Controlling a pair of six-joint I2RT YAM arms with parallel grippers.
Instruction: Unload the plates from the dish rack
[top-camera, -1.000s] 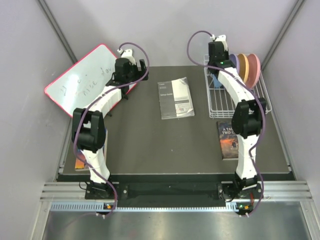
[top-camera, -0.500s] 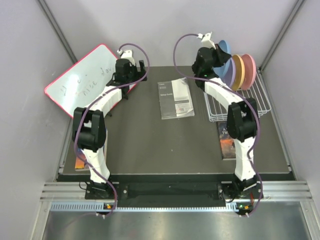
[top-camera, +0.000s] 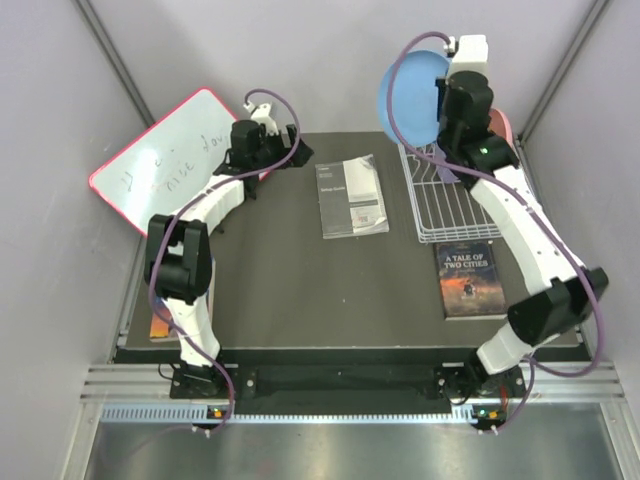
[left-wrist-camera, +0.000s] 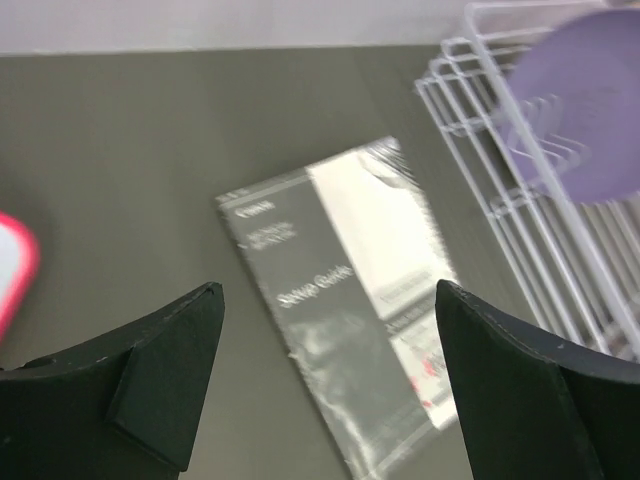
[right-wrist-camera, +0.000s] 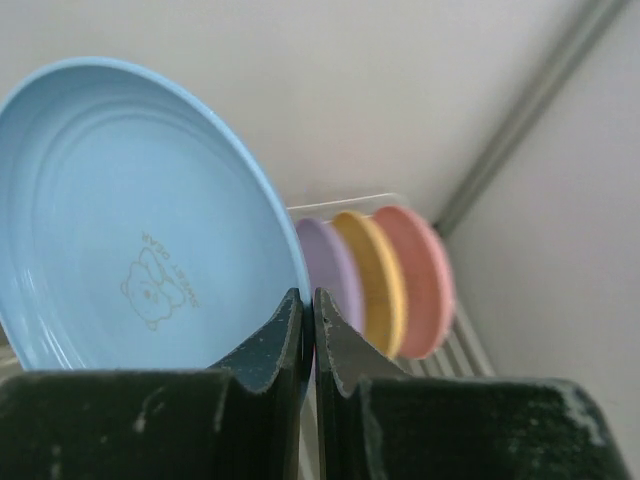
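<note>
My right gripper (top-camera: 438, 103) is shut on the rim of the light blue plate (top-camera: 412, 98) and holds it high above the white wire dish rack (top-camera: 450, 205). The right wrist view shows the light blue plate (right-wrist-camera: 140, 225) pinched at its edge in my gripper (right-wrist-camera: 308, 305). Behind it the lavender plate (right-wrist-camera: 335, 270), the orange plate (right-wrist-camera: 375, 275) and the pink plate (right-wrist-camera: 420, 275) stand upright in the rack. My left gripper (left-wrist-camera: 325, 390) is open and empty above the table near the booklet. The lavender plate (left-wrist-camera: 590, 110) and rack (left-wrist-camera: 500, 190) show in the left wrist view.
A setup booklet (top-camera: 351, 195) lies in the middle of the table. A paperback book (top-camera: 469, 278) lies in front of the rack. A red-framed whiteboard (top-camera: 170, 155) leans at the back left. Another book (top-camera: 160, 325) lies at the left edge.
My right arm has lifted the light blue plate up out of the rack and swung it to the left. My left gripper has turned a little toward the booklet.
</note>
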